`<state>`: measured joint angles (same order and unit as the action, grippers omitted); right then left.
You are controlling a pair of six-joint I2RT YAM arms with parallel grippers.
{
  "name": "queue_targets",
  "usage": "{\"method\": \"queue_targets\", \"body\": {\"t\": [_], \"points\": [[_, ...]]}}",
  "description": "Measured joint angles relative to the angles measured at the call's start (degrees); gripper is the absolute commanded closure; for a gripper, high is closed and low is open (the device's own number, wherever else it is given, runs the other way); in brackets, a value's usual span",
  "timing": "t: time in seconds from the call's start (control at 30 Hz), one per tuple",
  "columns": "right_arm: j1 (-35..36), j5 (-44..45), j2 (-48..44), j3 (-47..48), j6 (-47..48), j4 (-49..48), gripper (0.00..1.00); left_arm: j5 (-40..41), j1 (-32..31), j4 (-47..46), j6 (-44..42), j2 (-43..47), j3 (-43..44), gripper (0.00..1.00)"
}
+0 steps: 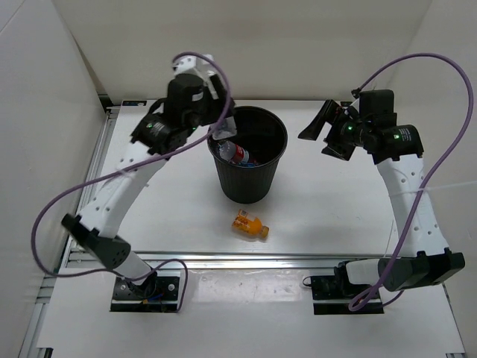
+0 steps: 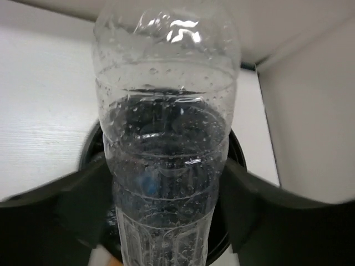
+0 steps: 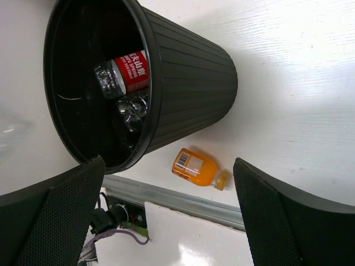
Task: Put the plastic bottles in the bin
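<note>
A plain clear bottle [image 2: 166,111] with droplets inside stands between the fingers of my left gripper [image 2: 166,205], which are letting go of it. From above, that gripper [image 1: 221,133] releases the bottle [image 1: 224,137] over the left rim of the black bin [image 1: 257,179]. The bin's rim [image 2: 236,149] shows behind the bottle. Inside the bin [image 3: 188,83] lie a red-label bottle [image 3: 130,71] and a crumpled clear one [image 3: 131,108]. A short orange bottle [image 1: 250,225] lies on its side in front of the bin. My right gripper [image 1: 317,130] hangs open to the bin's right, holding nothing.
White walls close in the table at the left, back and right. A metal rail [image 1: 246,259] runs along the near edge just in front of the orange bottle [image 3: 199,168]. Purple cables loop from both arms.
</note>
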<state>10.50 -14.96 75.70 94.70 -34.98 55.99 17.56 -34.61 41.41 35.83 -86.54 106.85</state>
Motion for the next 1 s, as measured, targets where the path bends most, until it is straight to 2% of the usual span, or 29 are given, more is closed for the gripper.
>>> {"method": "queue_targets", "body": {"t": [0.03,0.17,0.27,0.37,0.5,0.63,0.73,0.87,1.0], "points": [[0.2,0.0,0.0,-0.1,-0.2,-0.1,0.00,-1.0,-0.8,0.1,-0.7,-2.2,1.1,0.00],[0.4,0.1,-0.8,-0.7,-0.5,-0.7,0.00,-3.0,-3.1,3.1,-2.9,-11.7,7.3,0.00],[0.0,0.2,-3.4,-3.0,-1.6,-1.7,0.00,-0.5,-4.2,5.7,-4.6,-12.3,8.1,0.00],[-2.5,-2.2,-9.8,-13.3,-5.6,-4.8,0.00,4.4,-4.8,5.2,-4.2,-2.1,-0.2,0.00],[-7.1,-9.9,-17.6,-32.8,-14.4,-8.7,0.00,12.2,-4.6,4.7,0.1,21.8,-17.5,0.00],[-8.6,-16.7,-17.1,-44.7,-20.9,-9.7,0.00,18.4,-4.3,9.3,7.2,40.2,-27.4,0.00],[-8.4,-21.1,-14.7,-47.8,-25.2,-11.4,0.00,20.8,-4.2,15.3,13.2,44.6,-31.6,0.00],[-6.2,-24.4,-13.3,-52.9,-32.5,-14.1,0.00,21.1,-4.2,22.9,18.9,44.3,-36.2,0.00],[-1.8,-27.0,-13.4,-59.8,-43.1,-16.4,0.00,21.3,-4.2,27.1,22.1,44.6,-37.0,0.00]]}}
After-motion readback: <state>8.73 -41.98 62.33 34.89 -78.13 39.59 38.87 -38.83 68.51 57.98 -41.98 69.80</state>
